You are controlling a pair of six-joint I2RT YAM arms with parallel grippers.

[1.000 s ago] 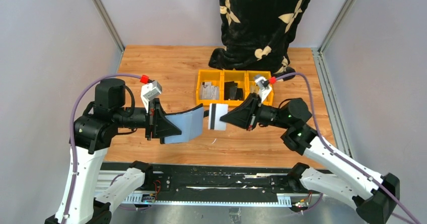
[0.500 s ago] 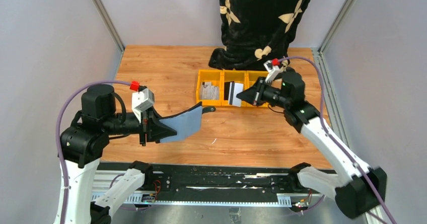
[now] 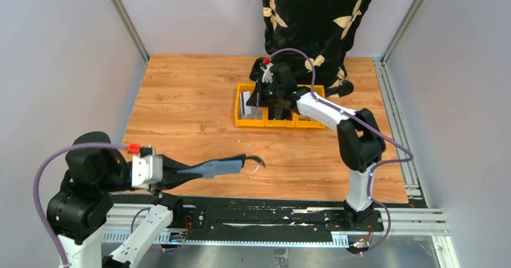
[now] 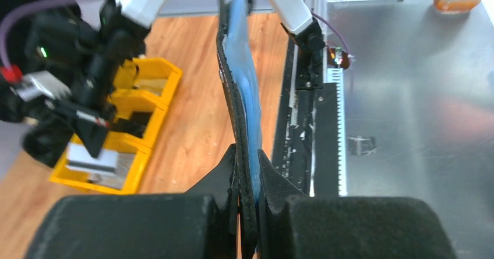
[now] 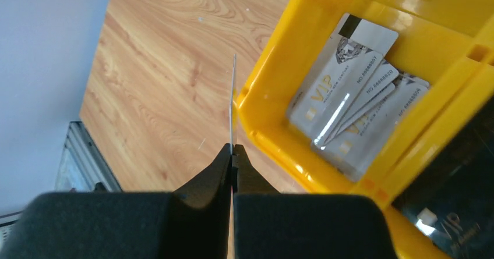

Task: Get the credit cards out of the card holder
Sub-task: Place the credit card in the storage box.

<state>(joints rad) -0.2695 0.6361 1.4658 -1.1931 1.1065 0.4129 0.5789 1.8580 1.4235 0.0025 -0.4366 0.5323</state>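
1. You are working partway through the job. Several pale credit cards (image 5: 343, 113) are lying stacked in the left compartment of the yellow bins (image 3: 241, 122).
2. Your right gripper (image 5: 232, 152) is pinching one more card (image 5: 233, 96), jaws pressed all but together on its lower edge. It is holding the card tilted, just over that compartment.
3. Your right arm is reaching far forward to the bins at the back of the table.
4. Your left gripper (image 3: 181, 170) is clamping tight on the black card holder (image 3: 217, 167), holding it opened out in the air near the table's front edge.
5. The blue sleeves are showing only edge-on, so you cannot tell whether more cards are waiting inside. Dropping the held card is probably the next step.
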